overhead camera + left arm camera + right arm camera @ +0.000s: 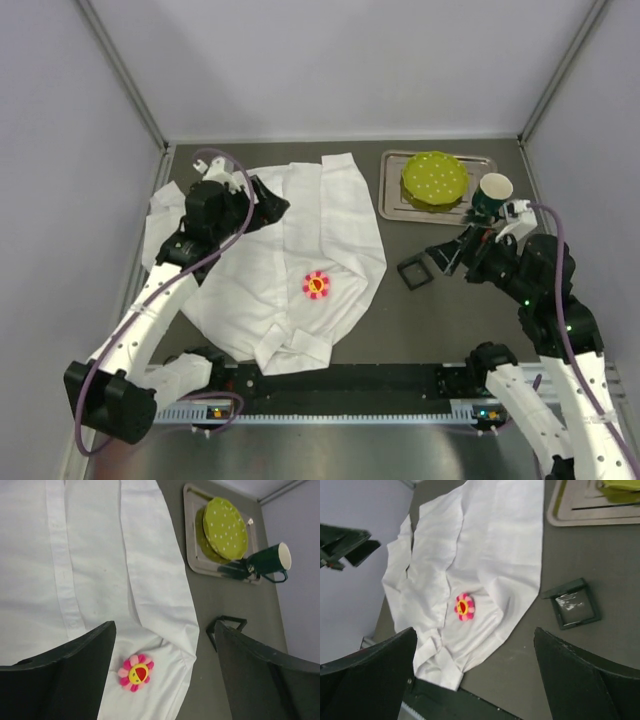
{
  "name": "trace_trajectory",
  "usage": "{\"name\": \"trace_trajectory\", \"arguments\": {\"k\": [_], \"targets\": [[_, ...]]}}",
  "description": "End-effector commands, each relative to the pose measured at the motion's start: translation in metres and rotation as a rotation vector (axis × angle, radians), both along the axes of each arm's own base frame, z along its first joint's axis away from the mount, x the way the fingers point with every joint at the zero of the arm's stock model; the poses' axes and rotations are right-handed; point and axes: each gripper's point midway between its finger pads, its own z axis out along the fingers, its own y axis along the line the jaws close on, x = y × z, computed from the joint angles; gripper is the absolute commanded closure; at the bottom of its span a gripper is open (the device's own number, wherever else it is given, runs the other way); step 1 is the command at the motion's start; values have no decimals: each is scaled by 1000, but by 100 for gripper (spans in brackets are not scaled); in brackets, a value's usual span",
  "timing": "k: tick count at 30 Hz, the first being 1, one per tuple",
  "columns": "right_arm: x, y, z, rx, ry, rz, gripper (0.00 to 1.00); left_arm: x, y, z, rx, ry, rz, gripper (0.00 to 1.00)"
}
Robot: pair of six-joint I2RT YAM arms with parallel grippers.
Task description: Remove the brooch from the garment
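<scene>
You have the garment [270,280] spread flat on the table [420,320], so the brooch [316,285] sits open to view on the half nearer to the arm bases, toward the right edge. Nothing covers it.

Your left gripper [268,205] hangs above the far left part of the garment, well apart from the brooch. Its fingers [75,670] stand wide apart with nothing between them. The left wrist view sees the brooch at a slant, so I judge this arm is not placed right above it.

Your right gripper [447,257] is spread and empty too, off the garment and close to a small black frame [415,271].

Behind the frame, the metal tray [392,198] holds green dotted plates [435,178] — two stacked, it seems. A dark green cup [493,190] stands at the tray's right end — on it or just beside, I cannot tell. Inside the cup I see only white.
</scene>
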Motion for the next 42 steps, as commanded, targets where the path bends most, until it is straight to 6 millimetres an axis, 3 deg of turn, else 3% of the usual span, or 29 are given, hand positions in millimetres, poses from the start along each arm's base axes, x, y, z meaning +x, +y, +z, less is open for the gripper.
{"name": "trace_trajectory", "arguments": {"k": [1,3,4,5,8,9,13,15,16,17,19,21,26,29,30,33,36,38,41,42], "targets": [[-7,41,26,72,-78,190,1,-20,-27,-25,-24,87,-192,19],[-9,67,8,0,-29,263,1,-27,-34,-41,-34,128,-237,20],[1,68,3,-59,-31,204,1,-30,-36,-46,-38,147,-261,21],[-14,99,-9,-122,-7,314,1,-32,-38,-49,-39,158,-271,22],[-13,124,-20,-267,-27,312,1,-37,-32,-56,-23,188,-256,25],[-18,141,-36,-324,1,353,1,-37,-30,-57,-17,191,-242,25],[-20,177,-65,-355,52,431,2,-45,-17,-62,-45,207,-149,31],[-18,195,-68,-311,45,455,7,-52,-14,-79,-67,254,-121,32],[-20,202,-83,-317,74,476,9,-56,-16,-80,-77,256,-134,32],[-18,211,-80,-282,60,482,10,-61,-18,-83,-84,268,-154,33],[-15,216,-99,-267,111,449,13,-71,-26,-91,-108,305,-217,37],[-10,223,-103,-214,123,412,17,-82,-35,-97,-142,342,-280,42],[-5,237,-132,-230,134,419,38,-94,-40,-130,-158,453,-314,52],[-2,248,-147,-290,96,478,41,-93,-32,-139,-126,490,-260,53],[-1,250,-165,-364,101,498,41,-91,-31,-137,-131,491,-248,53],[2,259,-175,-481,45,490,35,-90,-27,-144,-159,530,-173,57],[5,263,-182,-587,7,459,35,-94,-26,-155,-198,585,-130,69],[9,266,-181,-651,-44,443,38,-94,-20,-160,-194,596,-82,72],[5,276,-186,-729,-91,460,60,-95,-13,-161,-202,578,-35,72],[6,279,-186,-742,-99,460,76,-94,-8,-163,-197,574,-6,72]]}}
